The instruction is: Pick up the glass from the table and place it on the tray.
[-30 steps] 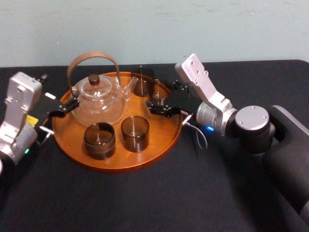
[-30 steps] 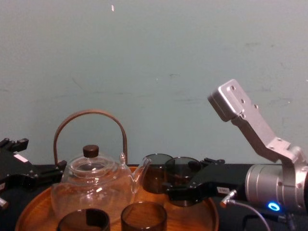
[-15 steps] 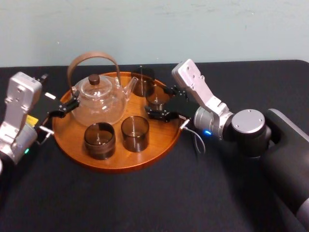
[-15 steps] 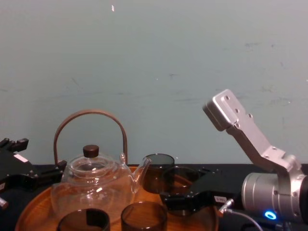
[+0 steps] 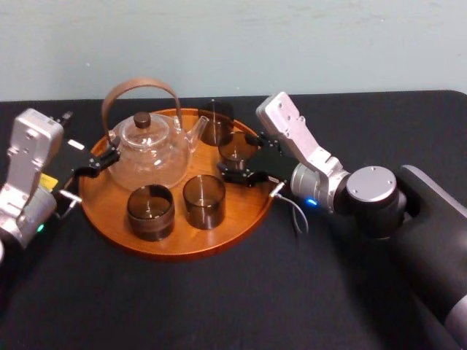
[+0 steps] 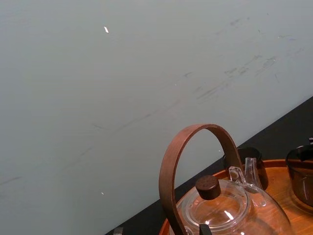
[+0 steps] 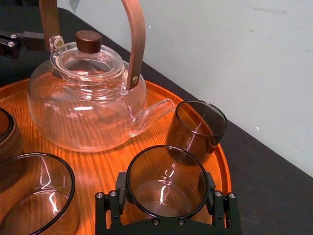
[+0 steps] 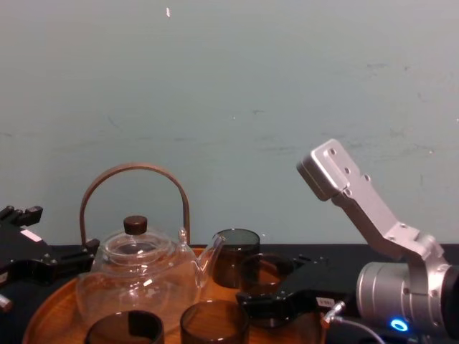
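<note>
Glass [image 7: 165,183]: smoky brown, upright, clasped on both sides by the right pincer [image 5: 239,156], low over the right part of the tray; base on the wood or just above it, not to be told. Black tabletop [image 5: 219,306] under everything, far wider than the rest. Round orange-brown wooden tray [image 5: 175,246] with a low rim, left of centre on it. Clear teapot [image 5: 149,154] with arched brown handle and dark knob, on the tray's left rear part, spout toward the held glass. Three more smoky glasses on the tray: rear glass [image 5: 215,122] just behind the held one, front left glass [image 5: 150,213] and front right glass [image 5: 203,202] side by side. Left pincer [image 5: 95,165] at the tray's left edge beside the teapot, apart from every glass; wide open
</note>
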Available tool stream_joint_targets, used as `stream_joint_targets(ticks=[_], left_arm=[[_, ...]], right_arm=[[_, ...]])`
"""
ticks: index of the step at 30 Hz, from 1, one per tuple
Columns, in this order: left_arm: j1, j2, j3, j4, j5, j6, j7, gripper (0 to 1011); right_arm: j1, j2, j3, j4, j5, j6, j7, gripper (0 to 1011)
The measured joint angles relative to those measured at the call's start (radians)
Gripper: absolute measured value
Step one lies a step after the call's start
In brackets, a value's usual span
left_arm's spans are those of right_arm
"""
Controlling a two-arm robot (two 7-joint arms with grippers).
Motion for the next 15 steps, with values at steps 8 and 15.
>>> stream_joint_targets(ticks=[8, 15], left_arm=[[0.000, 0.000, 0.000, 0.000, 0.000, 0.000, 0.000, 1009], [0.000, 0.000, 0.000, 0.000, 0.000, 0.000, 0.000, 1009]], right_arm=[[0.000, -0.001, -0.001, 0.000, -0.004, 0.002, -0.002, 931], [0.000, 0.000, -0.001, 0.000, -0.003, 0.002, -0.002, 1002]])
